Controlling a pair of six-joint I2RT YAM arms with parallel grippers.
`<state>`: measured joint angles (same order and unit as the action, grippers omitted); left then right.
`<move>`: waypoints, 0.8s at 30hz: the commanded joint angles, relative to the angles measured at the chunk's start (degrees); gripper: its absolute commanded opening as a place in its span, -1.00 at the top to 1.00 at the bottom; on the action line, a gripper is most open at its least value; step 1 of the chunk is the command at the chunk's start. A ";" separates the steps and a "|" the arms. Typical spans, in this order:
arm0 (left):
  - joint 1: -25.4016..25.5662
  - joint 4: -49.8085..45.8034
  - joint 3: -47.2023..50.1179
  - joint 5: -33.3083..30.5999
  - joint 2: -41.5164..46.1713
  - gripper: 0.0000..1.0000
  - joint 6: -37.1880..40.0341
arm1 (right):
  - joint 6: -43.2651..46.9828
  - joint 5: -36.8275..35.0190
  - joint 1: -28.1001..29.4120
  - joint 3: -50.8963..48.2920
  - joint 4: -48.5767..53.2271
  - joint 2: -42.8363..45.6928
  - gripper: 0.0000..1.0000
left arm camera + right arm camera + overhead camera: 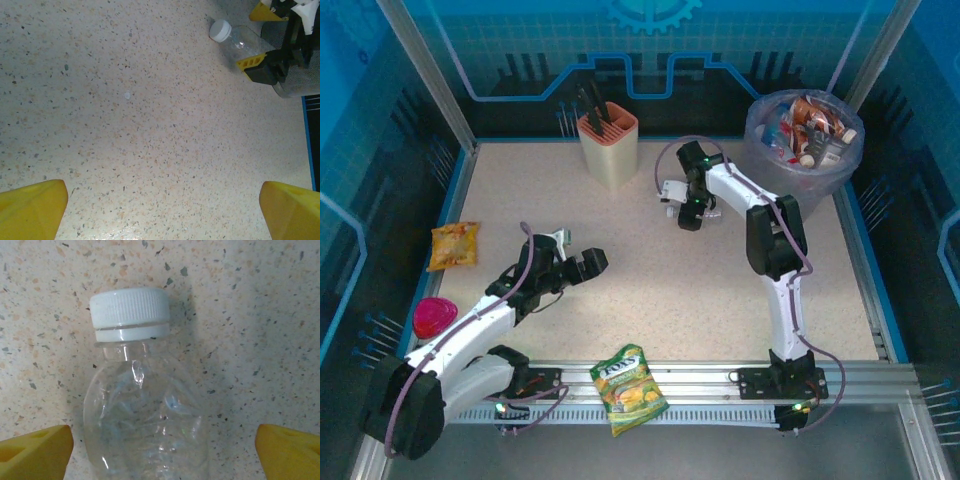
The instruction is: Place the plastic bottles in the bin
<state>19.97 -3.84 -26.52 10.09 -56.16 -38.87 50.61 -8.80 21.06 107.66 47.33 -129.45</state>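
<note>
Straddling a clear plastic bottle (145, 410) lying on the counter (260, 315), the right hand (162, 452) stands open, a finger on each side, seemingly lined up to grip its body. The bin (815, 185) sits beyond that hand, rightward. The left hand (162, 210) hangs open.

We see a clear, white-capped bottle (145, 415) lying sideways on the table (670, 290); other bottles (815, 125) fill the lavender-lined grey bin (798, 182) at its far-right corner.
</note>
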 commanded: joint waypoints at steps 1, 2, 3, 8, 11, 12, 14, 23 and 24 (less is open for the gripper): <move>-0.72 0.03 -0.24 -0.61 0.70 -0.98 1.17 | -0.47 0.49 0.12 0.23 -0.15 -0.38 -0.82; -0.70 0.13 -0.24 -0.59 0.60 -0.99 1.12 | -0.63 0.42 0.12 0.22 -0.37 -0.37 -0.74; -0.74 0.06 -0.33 -0.61 0.48 -0.99 1.21 | -0.92 0.13 0.12 0.33 -0.55 -0.37 -0.68; -0.72 -0.83 -0.82 -0.96 0.81 -0.98 1.71 | -2.09 -0.45 0.12 1.30 0.70 -0.33 -0.43; -0.72 -1.01 -0.82 -1.12 1.15 -0.99 1.78 | -2.46 0.19 0.12 0.89 0.72 0.97 -0.28; -0.72 -1.00 -0.92 -1.11 1.14 -0.98 1.77 | -2.59 0.31 0.12 1.04 0.89 1.36 -0.22; -0.72 -1.18 -1.00 -1.12 1.14 -0.99 1.78 | -3.33 0.40 0.21 1.61 1.47 2.54 -0.20; -0.72 -0.93 -1.14 -1.20 0.64 -0.98 1.65 | -13.90 3.44 0.02 10.50 8.54 14.18 -0.16; -0.72 -0.91 -1.17 -1.12 0.36 -0.99 1.69 | -15.96 3.79 -0.09 13.07 10.52 15.19 -0.15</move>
<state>19.97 -4.12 -26.52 9.69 -55.86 -38.61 41.36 -7.20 21.04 114.13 53.78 -121.91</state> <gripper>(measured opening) 0.992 0.580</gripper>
